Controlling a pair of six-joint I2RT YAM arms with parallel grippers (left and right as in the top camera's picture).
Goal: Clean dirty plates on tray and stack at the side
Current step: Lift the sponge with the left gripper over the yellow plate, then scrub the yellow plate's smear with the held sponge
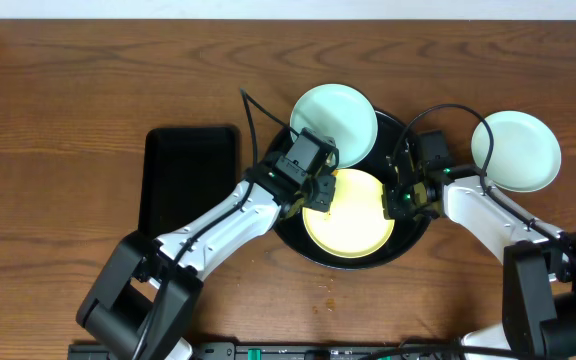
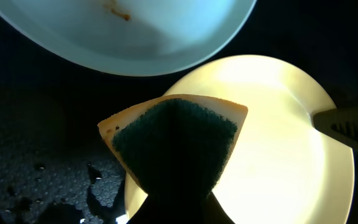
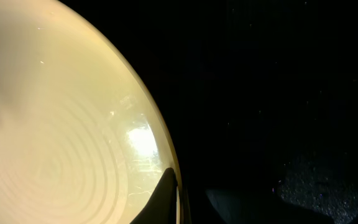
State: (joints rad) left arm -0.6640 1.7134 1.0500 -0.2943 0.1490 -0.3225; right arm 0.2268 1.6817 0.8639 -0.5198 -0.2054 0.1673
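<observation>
A pale yellow plate lies on the round black tray. My right gripper is shut on its right rim; in the right wrist view one dark finger lies on the rim of the yellow plate, which has brown specks at the left. My left gripper is shut on a yellow sponge with a green scouring face, held over the left edge of the yellow plate. A mint plate with brown specks rests at the tray's back. Another mint plate sits on the table to the right.
A smaller rectangular black tray lies on the wooden table to the left of the round one. Wet droplets speckle the round tray's floor. Both arms reach in from the table's near edge, their cables looping above the tray.
</observation>
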